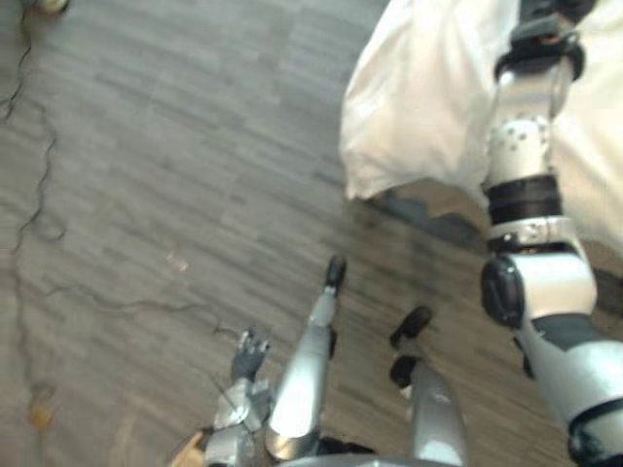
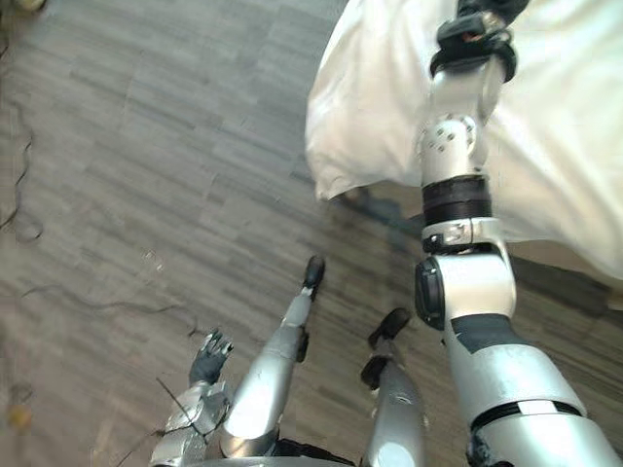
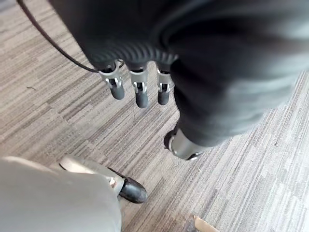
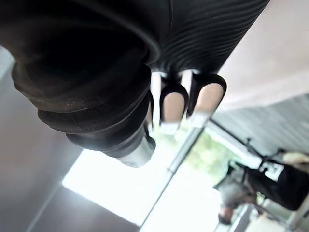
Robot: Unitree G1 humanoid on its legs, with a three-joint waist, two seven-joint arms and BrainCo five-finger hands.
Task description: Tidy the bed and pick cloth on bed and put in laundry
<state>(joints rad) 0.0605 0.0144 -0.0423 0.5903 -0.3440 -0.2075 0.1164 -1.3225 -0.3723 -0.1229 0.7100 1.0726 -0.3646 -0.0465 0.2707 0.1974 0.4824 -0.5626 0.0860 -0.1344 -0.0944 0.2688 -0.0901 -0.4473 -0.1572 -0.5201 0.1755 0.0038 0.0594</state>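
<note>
White bedding [image 1: 428,107] hangs over the bed's corner at the upper right, its edge drooping towards the grey plank floor [image 1: 175,156]. My right arm reaches up over this bedding [image 2: 555,126]. My right hand [image 4: 174,106] has closed fingers, and a pale surface and a bright window lie beyond it. My left hand [image 1: 250,352] hangs low at my side over the floor. Its straight fingers [image 3: 140,92] and thumb [image 3: 181,145] hold nothing. No separate piece of clothing can be made out on the bedding.
Open floor stretches left of the bed corner. A small tan object [image 1: 190,449] lies on the floor near my left hand, and a pale scrap [image 1: 176,261] lies further out. A large window [image 4: 120,188] and a distant dark figure [image 4: 282,181] show past the right hand.
</note>
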